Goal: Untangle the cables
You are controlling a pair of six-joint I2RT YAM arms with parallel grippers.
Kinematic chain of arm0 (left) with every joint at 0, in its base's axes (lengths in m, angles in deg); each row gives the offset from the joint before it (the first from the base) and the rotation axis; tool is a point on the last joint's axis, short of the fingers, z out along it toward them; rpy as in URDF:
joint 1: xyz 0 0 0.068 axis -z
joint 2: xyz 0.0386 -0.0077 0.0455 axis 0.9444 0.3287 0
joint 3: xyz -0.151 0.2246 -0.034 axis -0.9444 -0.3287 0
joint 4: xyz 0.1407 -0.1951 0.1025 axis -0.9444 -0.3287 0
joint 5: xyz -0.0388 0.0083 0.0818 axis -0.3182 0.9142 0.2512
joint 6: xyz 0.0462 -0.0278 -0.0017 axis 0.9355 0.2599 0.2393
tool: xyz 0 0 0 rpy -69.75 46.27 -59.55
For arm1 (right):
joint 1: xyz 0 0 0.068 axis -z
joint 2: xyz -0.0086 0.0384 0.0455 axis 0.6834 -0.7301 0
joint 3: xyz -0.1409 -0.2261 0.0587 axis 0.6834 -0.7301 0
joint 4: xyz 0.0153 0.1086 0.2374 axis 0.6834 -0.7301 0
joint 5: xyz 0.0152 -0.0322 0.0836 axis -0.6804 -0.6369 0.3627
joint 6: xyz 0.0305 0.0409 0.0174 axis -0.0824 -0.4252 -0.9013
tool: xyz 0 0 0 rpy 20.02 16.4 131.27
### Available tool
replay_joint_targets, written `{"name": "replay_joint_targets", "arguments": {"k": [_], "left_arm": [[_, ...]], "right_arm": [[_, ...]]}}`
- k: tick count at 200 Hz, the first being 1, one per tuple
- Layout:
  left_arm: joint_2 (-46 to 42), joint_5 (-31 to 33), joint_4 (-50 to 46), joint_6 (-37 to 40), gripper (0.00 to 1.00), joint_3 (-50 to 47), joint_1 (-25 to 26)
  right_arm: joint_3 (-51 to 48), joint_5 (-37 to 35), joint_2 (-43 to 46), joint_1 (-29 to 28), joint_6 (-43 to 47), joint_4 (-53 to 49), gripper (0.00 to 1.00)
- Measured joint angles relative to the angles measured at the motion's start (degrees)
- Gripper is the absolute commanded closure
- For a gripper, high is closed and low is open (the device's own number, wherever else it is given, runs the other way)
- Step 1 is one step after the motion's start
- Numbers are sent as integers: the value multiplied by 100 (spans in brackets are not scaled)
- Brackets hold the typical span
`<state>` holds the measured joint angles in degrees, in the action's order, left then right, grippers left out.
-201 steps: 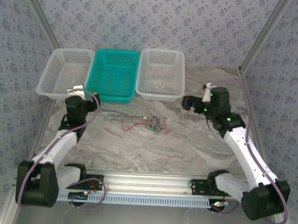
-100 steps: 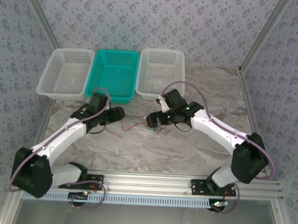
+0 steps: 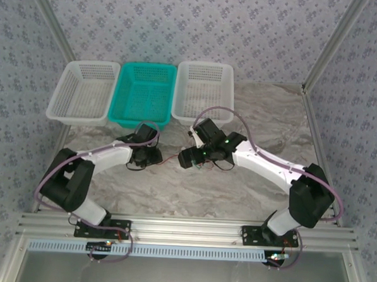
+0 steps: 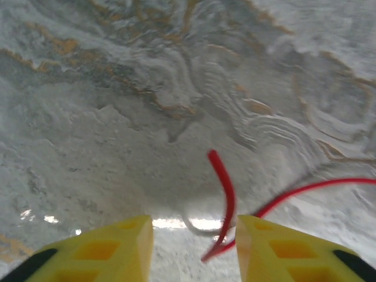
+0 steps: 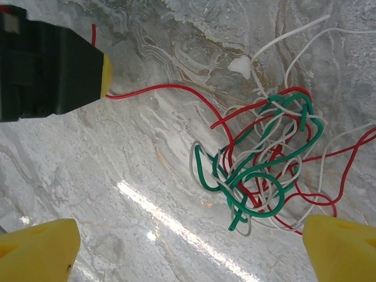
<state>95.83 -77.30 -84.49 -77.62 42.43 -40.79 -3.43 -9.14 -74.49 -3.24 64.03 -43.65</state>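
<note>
Marble table (image 3: 236, 188): arms reach inward, left tool (image 4: 189, 228) parted astride red cable (image 4: 228, 194), right tool (image 5: 191, 232) spread over cables (image 5: 264, 158).

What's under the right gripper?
A tangle of red, green and white cables lies on the table beneath the open right gripper. Where strands cross, the lower ones are hidden.

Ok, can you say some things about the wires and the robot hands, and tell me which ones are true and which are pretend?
1. The middle basket is teal. True.
2. The cable tangle sits inside a basket. False: it lies on the table.
3. The tangle has red, green and white cables. True.
4. The right gripper is squeezed shut. False: its fingers stand wide apart, either side of the tangle.
5. A red cable runs between the fingers of the left gripper. True.
</note>
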Motion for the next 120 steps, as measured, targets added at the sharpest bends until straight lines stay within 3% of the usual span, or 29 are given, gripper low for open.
{"name": "replay_joint_targets", "arguments": {"k": [10,54,90,120], "left_arm": [[90,24,4,15,100,0,0],[-291,76,-79,11,100,61,0],[-1040,-13,-763,205,100,992,17],[-1528,-223,-831,286,100,1471,138]], "right_arm": [[7,-55,2,-35,31,0,0],[-308,-186,529,-501,1025,621,0],[-1731,-396,1486,-822,2651,2702,5],[-1945,-734,892,-568,3613,3639,3]]}}
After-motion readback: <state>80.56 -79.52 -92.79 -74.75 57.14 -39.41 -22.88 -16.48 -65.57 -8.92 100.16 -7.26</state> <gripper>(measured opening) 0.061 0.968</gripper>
